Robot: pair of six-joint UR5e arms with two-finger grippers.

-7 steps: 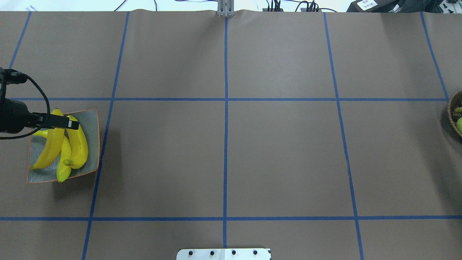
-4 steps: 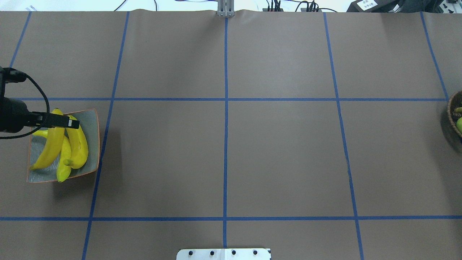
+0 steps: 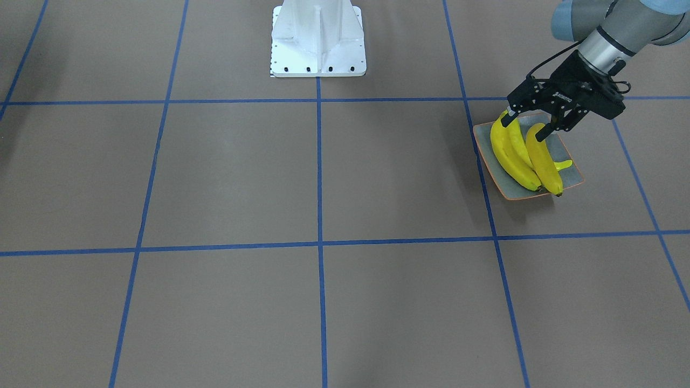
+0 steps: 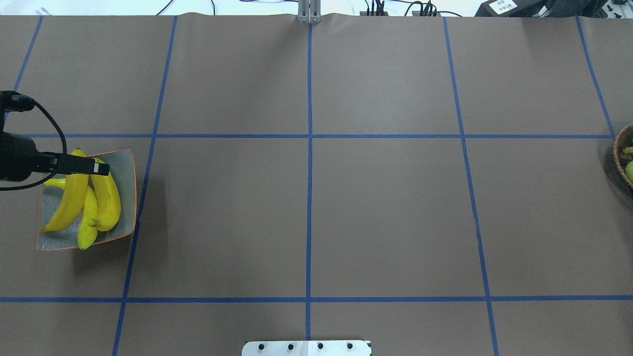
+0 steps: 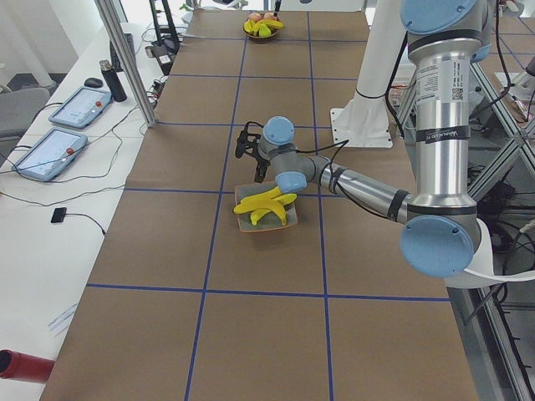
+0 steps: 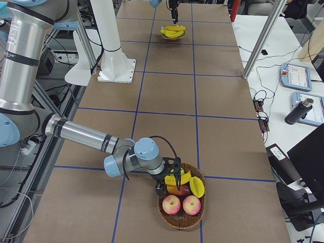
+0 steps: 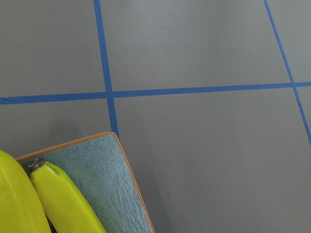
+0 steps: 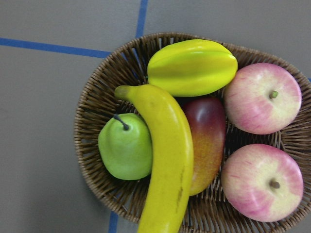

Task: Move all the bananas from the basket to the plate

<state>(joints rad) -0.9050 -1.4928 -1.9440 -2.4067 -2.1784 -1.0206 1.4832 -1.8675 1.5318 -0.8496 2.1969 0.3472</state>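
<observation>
Left gripper point(image 3: 527, 125): jaws spread apart, gripping nothing, fingers point(image 3: 549, 129) hanging just over the upper ends of the bananas point(image 3: 517, 156). Three bananas lie side by side on the plate point(image 3: 563, 150) at the right of the front-facing frame. A small yellow end sticks out beside them, and I can't tell what it belongs to.

Right gripper point(image 6: 169, 178) shows mainly in the exterior right view, lower centre, over the basket point(image 6: 182, 220). Its jaws are apart, though the right wrist cam shows no fingers. That cam looks straight down on one more banana point(image 8: 167, 160) in the basket, lying across a pear point(image 8: 125, 150) and a mango point(image 8: 206, 138), w/ a starfruit point(image 8: 192, 67) and two apples point(image 8: 262, 99) alongside.

Cut off: in the overhead view the basket is clipped by the right edge and the left arm by the left edge. The left wrist cam catches only a plate corner and two banana ends, lower left.

Writing: white lettering on the left gripper body is too small to read. The near arm in the exterior left view looks to read "UNIVERSAL ROBOTS".

Pose: the left arm enters at the upper right of the front-facing frame, wrist angled down toward the plate. The right forearm stretches low over the table point(image 4: 306, 198), wrist bent down above the basket.
</observation>
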